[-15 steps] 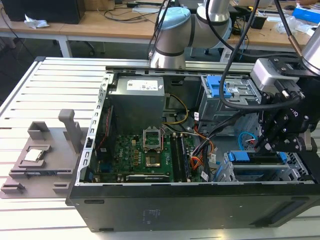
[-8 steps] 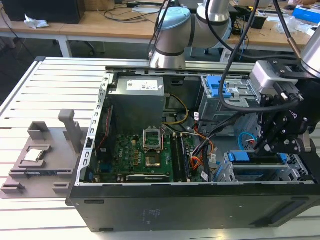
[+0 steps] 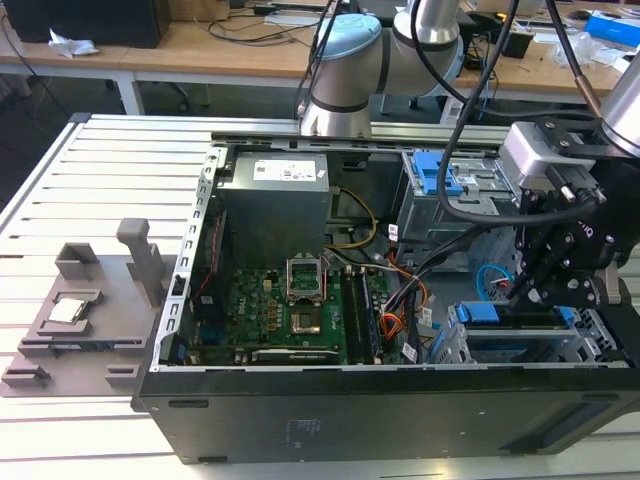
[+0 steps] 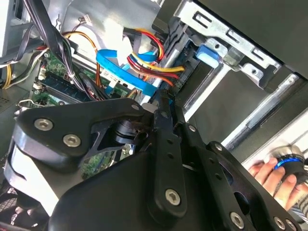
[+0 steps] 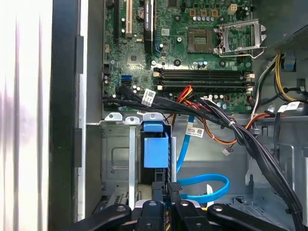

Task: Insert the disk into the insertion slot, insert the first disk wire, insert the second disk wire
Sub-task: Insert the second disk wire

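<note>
The disk sits inside the insertion slot [image 3: 560, 345] of the silver cage; its blue carrier [image 3: 481, 312] [image 5: 156, 148] shows at the cage's mouth. My gripper [image 3: 522, 290] [image 5: 168, 192] [image 4: 163, 103] hangs right behind the disk, fingers close together on the dark end plug of the second disk wire [image 5: 208, 185] [image 4: 120, 67], the light-blue cable that loops beside it. The first disk wire [image 4: 150, 65], a red, orange and yellow bundle, runs to the disk's rear edge just past my fingertips; its connector is hidden.
The open computer case holds a green motherboard [image 3: 270, 310], a grey power supply [image 3: 275, 195] and a thick black cable bundle [image 5: 240, 137] crossing near the cage. A taller grey bay with a blue latch [image 3: 428, 175] stands behind. A person's hand [image 4: 269, 175] rests outside the case.
</note>
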`<state>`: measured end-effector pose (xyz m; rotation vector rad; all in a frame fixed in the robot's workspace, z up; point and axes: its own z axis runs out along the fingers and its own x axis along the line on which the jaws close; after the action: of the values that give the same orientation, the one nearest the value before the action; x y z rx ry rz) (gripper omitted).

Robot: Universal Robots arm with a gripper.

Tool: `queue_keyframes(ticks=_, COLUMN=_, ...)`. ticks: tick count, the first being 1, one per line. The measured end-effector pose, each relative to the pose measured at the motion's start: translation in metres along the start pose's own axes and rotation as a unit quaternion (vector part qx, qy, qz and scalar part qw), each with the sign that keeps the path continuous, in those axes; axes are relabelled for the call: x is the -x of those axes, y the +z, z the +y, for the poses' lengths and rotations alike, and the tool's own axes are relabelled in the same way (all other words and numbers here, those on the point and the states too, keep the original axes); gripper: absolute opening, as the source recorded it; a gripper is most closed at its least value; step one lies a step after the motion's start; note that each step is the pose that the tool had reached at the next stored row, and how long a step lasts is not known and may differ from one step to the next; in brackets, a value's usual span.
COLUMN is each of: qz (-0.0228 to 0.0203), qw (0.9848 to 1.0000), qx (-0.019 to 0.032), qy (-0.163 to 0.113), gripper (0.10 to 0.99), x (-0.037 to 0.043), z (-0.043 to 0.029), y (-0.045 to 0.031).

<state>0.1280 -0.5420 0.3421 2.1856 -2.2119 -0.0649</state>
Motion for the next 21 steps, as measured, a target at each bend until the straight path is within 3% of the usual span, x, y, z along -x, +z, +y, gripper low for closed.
queue_keyframes(ticks=16, qz=0.0004, qw=1.0, qx=0.0, qy=0.0, gripper=0.161, x=-0.003, z=-0.0002, y=0.0041)
queue_keyframes(ticks=18, qz=0.0003, qw=1.0, qx=0.0, qy=0.0, gripper=0.235, x=-0.003, z=-0.0002, y=0.0043)
queue_keyframes(ticks=21, qz=0.0003, qw=1.0, qx=0.0, qy=0.0, gripper=0.235, x=-0.0029, z=0.0001, y=-0.0012)
